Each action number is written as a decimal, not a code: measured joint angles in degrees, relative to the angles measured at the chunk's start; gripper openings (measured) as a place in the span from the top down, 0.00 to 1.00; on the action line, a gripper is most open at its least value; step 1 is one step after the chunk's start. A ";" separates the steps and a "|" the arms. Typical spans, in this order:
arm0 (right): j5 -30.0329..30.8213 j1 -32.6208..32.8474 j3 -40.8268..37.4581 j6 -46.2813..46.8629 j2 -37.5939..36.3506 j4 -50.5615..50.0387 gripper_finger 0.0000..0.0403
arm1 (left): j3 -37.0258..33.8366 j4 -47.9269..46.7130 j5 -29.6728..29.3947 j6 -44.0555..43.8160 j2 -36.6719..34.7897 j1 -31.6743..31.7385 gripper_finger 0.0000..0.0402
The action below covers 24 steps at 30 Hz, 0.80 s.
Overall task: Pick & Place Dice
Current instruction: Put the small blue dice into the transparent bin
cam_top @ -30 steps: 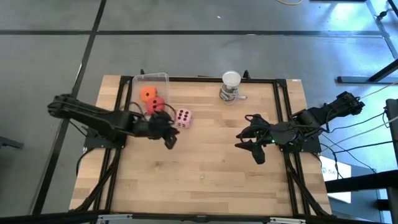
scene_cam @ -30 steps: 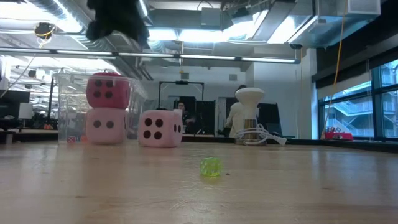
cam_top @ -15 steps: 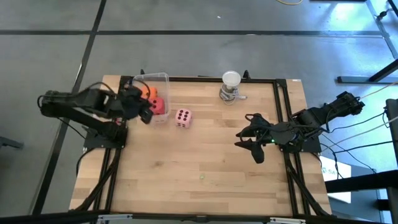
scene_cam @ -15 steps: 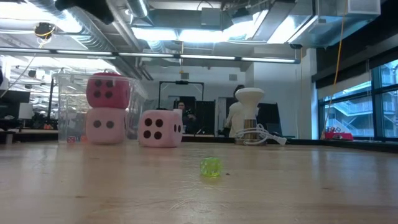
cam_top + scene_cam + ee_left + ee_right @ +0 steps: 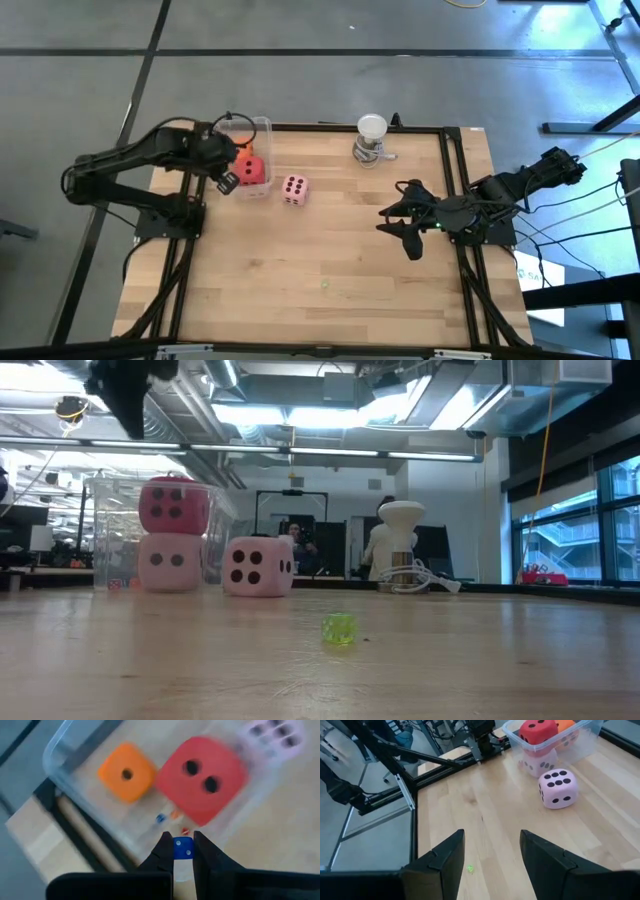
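From above, the left gripper hangs over the near edge of the clear plastic bin at the table's far left, where the soft red die with dark pips and the orange die sit; one pale pink die with dark pips lies on the bare wood just beside the bin, and the right gripper waits well apart near the right edge. At table height, the red die sits on top of a second pale pink die inside the bin, the loose pink die stands beside them, and a tiny green cube rests nearer the camera. The left wrist camera shows that arm's fingers clamped on a small blue cube above the bin. The right wrist camera shows its fingers spread apart with nothing between them. The step in hand looks like delivering the blue cube; next, the fingers would need to part over the bin's opening, clear of its wall.
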 joint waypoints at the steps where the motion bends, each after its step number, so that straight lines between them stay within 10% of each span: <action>1: 0.00 0.00 0.00 0.03 0.00 0.36 0.53 | -0.41 -0.29 0.31 0.76 0.35 1.68 0.97; 24: -0.04 0.00 0.00 0.66 0.00 2.34 0.53 | -5.67 6.17 14.81 26.76 13.59 26.52 0.97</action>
